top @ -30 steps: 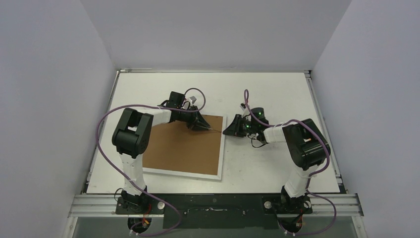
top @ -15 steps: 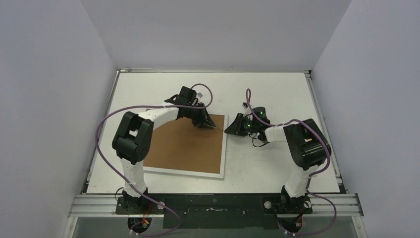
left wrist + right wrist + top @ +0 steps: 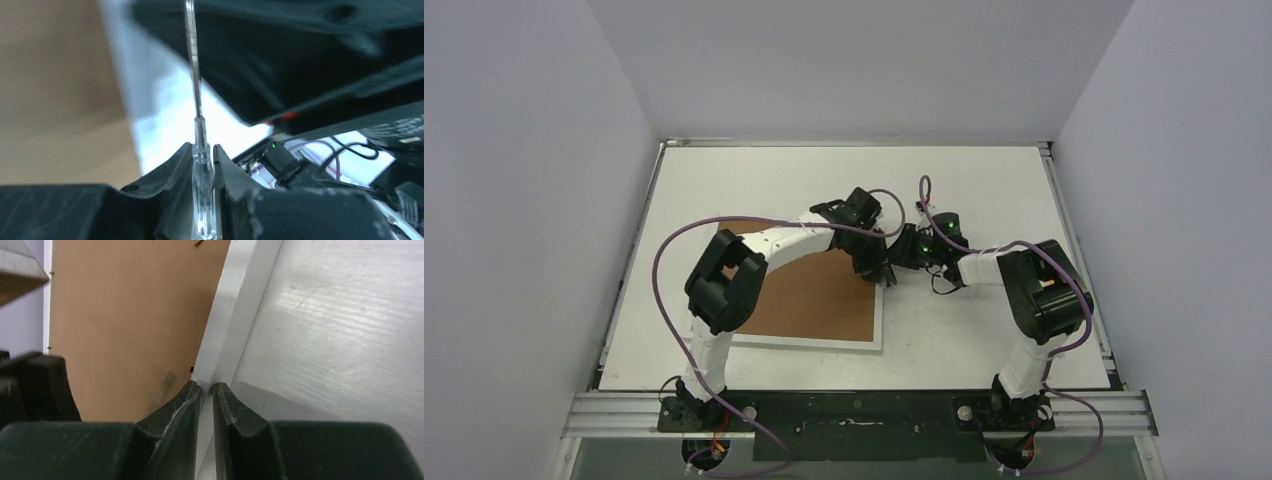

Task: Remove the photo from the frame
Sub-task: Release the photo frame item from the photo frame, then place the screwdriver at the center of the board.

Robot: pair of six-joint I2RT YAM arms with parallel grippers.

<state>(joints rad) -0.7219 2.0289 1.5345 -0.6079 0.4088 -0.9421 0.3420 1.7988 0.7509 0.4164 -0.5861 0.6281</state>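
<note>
- Fingers (image 3: 172, 172) of the left gripper (image 3: 202, 150) are clamped tight on a thin clear-handled tool (image 3: 199, 125), with its metal shaft pointing out ahead of them.
- Over to the right gripper (image 3: 206, 387): its fingers are nearly together, and we read that as a pinch on the white border of the frame (image 3: 240, 300).
- From above, we see the frame lying flat on the table (image 3: 984, 180), face down with its brown backing board (image 3: 814, 300) up. Both grippers meet at its right-hand edge, toward the far corner.
- And the photo? We can't spot it anywhere. Our guess is that it sits under that board, inside the frame.
- So where do we stand? We have the tool in hand and the frame steadied, and that's about all.
- That board looks seated within the white border, and it has not been lifted yet.
- By our reckoning, what's left is to work the board loose with the tool, raise it clear, then draw the photo out. We call this early days, with the main job ahead of us.
</note>
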